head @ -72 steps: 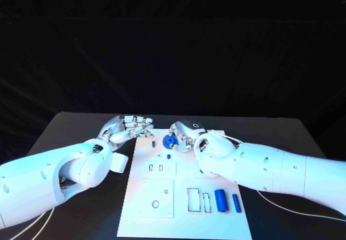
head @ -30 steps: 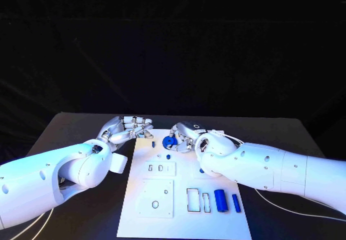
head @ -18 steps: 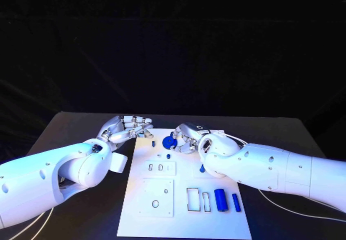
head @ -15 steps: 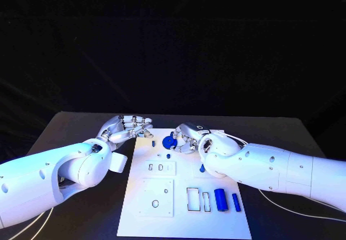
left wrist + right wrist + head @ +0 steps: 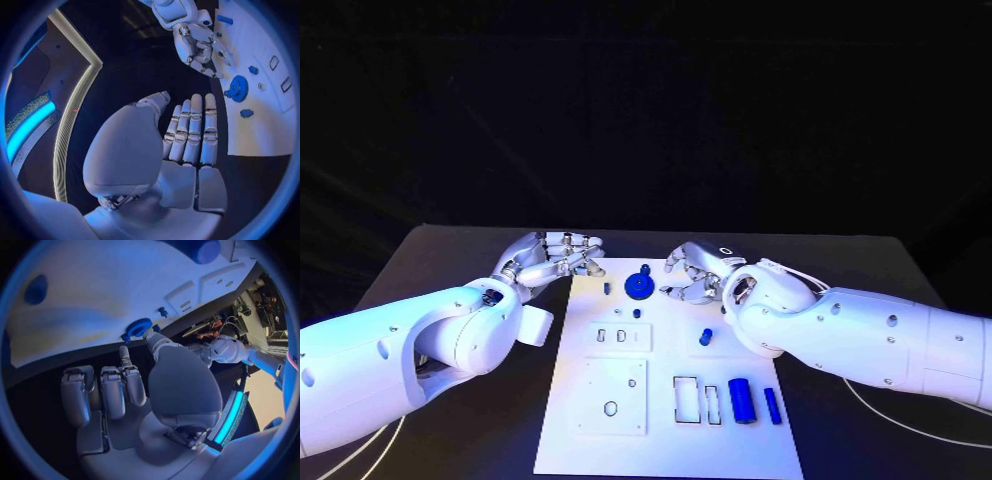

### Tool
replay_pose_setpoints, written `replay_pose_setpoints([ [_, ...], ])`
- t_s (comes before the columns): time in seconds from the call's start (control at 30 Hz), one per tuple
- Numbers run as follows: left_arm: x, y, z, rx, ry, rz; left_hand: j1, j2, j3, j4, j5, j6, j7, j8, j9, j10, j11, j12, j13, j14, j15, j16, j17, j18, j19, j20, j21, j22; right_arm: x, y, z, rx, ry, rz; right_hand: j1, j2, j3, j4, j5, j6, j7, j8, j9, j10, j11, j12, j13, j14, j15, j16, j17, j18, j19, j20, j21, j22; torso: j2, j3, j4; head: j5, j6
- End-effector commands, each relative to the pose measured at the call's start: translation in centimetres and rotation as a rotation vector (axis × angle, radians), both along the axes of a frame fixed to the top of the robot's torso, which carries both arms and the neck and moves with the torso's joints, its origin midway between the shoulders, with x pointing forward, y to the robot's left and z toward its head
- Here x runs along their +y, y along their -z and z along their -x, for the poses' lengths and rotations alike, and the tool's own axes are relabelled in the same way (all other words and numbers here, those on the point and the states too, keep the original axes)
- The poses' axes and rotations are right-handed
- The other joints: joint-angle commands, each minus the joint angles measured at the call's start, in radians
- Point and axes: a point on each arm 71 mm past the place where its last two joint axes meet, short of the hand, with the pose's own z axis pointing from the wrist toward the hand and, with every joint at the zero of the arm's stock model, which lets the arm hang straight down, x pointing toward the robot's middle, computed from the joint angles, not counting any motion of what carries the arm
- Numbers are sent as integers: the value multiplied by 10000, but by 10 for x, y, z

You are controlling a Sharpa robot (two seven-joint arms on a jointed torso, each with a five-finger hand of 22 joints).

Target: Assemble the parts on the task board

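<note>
With the blue gear (image 5: 640,286) sitting flat on the task board (image 5: 668,440), the right robot hand (image 5: 701,274) hangs just beside it, fingers loosely apart and nothing in them. Across the board's far end the left robot hand (image 5: 560,255) rests at the edge, fingers held out nearly straight, and it looks empty from here too, though I can't see right into its palm. Between the two sit the gear and a small blue peg (image 5: 606,288) near the left robot hand's fingertips; a little blue piece (image 5: 705,337) lies nearer the robot than the right robot hand, and two blue cylinders (image 5: 741,400) wait well back toward the robot. My worry: the right fingers are close enough that a sideways sweep could clip the gear and tilt it off its seat. And if the gear isn't fully down, any later part meant to mesh with it may jam. A reach back for the cylinders could also drag the forearm across that loose little piece.
</note>
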Motion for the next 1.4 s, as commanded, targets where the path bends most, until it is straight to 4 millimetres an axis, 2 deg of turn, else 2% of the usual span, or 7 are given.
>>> replay_pose_setpoints([
  [0.03, -1, -1, 0, -50, 104, 72, -88, -23, 57, -7, -48, -54, 23, -5, 9, -48, 36, -43, -5, -61, 10, 43, 12, 81, -57, 4, 34, 16, -15, -13, 3, -148, -132, -938, 202, -44, 126, -31, -11, 41, 27, -68, -16, 95, 8, 2, 1590, 974, -20, -12, 2396, -122, 828, 15, -40, 2326, -19, 17, -39, -2, 39],
  [0.13, 0, -1, -1, -46, 89, 64, -88, -23, 57, -7, -48, -54, 23, -5, 9, -48, 36, -43, -5, -61, 10, 43, 12, 81, -57, 4, 34, 16, -36, -20, 6, -2, -342, -1298, 530, -96, 308, -219, -297, -3, 61, -146, -39, 1, 33, -79, 1507, 954, -4, -33, 2309, -76, 719, 22, -186, 2181, -34, 28, -70, -44, 59],
  [0.23, 0, -1, -1, -42, 80, 58, -88, -27, 63, -14, -48, -58, 24, -5, 12, -50, 38, -44, -5, -74, 13, 47, 12, 82, -72, 9, 36, 18, -57, -23, 9, 286, -565, -1507, 1082, -325, 435, -630, -726, -11, 91, -219, -57, -153, 60, -211, 1370, 931, 20, -59, 2210, -22, 585, 44, -364, 2012, -46, 59, -99, -69, 70],
  [0.63, -1, 1, -4, -18, 105, 56, -84, -32, 67, -21, -48, -61, 23, -3, 15, -49, 38, -43, -4, -81, 13, 52, 12, 83, -79, 11, 39, 20, -132, -12, 5, 1338, -194, -1567, 1600, -517, 611, -1078, -717, -44, 117, -350, -103, -321, 85, -360, 1223, 939, 45, -52, 2252, 1, 521, 71, -448, 1950, -66, 160, -191, -123, 64],
  [1.0, -1, 2, -5, -11, 80, 42, -84, -32, 67, -21, -48, -61, 23, -3, 15, -49, 38, -43, -4, -81, 13, 52, 12, 83, -79, 11, 39, 20, -154, 0, -2, 1581, 294, -1370, 1673, -487, 641, -1139, -536, -94, 143, -410, -126, -316, 102, -355, 1236, 956, 57, -35, 2326, -18, 565, 80, -390, 2012, -55, 113, -106, -176, 10],
  [1.27, 0, 2, -6, -8, 59, 32, -73, -36, 78, -38, -46, -64, 22, -2, 20, -49, 37, -43, -3, -91, 13, 59, 12, 86, -91, 14, 46, 24, -152, 11, -6, 1703, 420, -1210, 1668, -410, 711, -1136, -461, -3, 141, -384, -118, -269, 103, -316, 1280, 961, 61, -29, 2347, -34, 605, 85, -338, 2064, -61, 110, -136, -132, -25],
  [1.4, 0, 2, -6, -6, 65, 34, -73, -36, 78, -38, -46, -64, 22, -2, 20, -49, 37, -43, -3, -91, 13, 59, 12, 86, -91, 14, 46, 24, -152, 14, -8, 1785, 532, -1130, 1653, -370, 769, -1132, -441, 69, 132, -361, -112, -250, 95, -301, 1296, 962, 57, -28, 2353, -39, 619, 85, -321, 2082, -66, 99, -114, -136, -49],
])
